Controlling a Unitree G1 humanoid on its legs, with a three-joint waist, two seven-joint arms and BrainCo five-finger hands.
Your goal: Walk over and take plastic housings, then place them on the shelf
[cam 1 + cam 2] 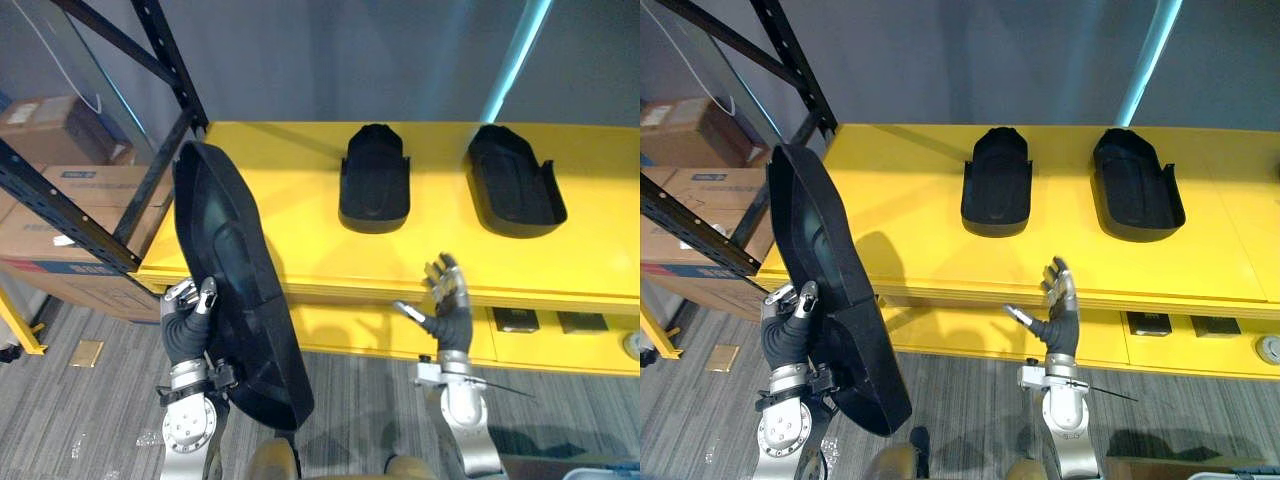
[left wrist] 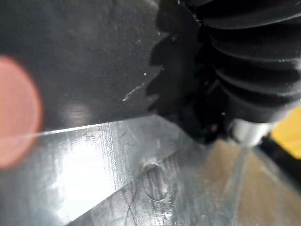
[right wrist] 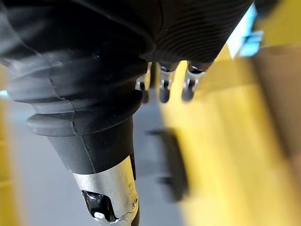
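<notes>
Holding one housing upright, the left hand (image 1: 188,318) sits low at the near left, fingers curled round the left side edge of the held housing (image 1: 235,270). This large black shell stands steeply on end, tilted a little, with its top over the left end of the shelf (image 1: 300,220) and its lower end hanging below the shelf's front edge. The left wrist view shows dark plastic close against the hand.

The right hand (image 1: 447,300) is raised in front of the shelf's front edge. Its fingers are straight and spread, its thumb is out to the side, and it holds nothing. It stands well apart from the held housing.

Judged step: placing the held housing on the bare left part of the yellow shelf. To do it well, the shell should be tipped from upright to flat and turned hollow side up like the others. The free right hand could steady it, as one hand carries it by an edge. It should stay clear of the rack (image 1: 165,60) at the left. Release should wait until the shell rests flat.

Farther back, the middle housing (image 1: 374,182) and right housing (image 1: 512,185) lie on the shelf, apart from each other. Boxes (image 1: 60,190) sit behind the rack.
</notes>
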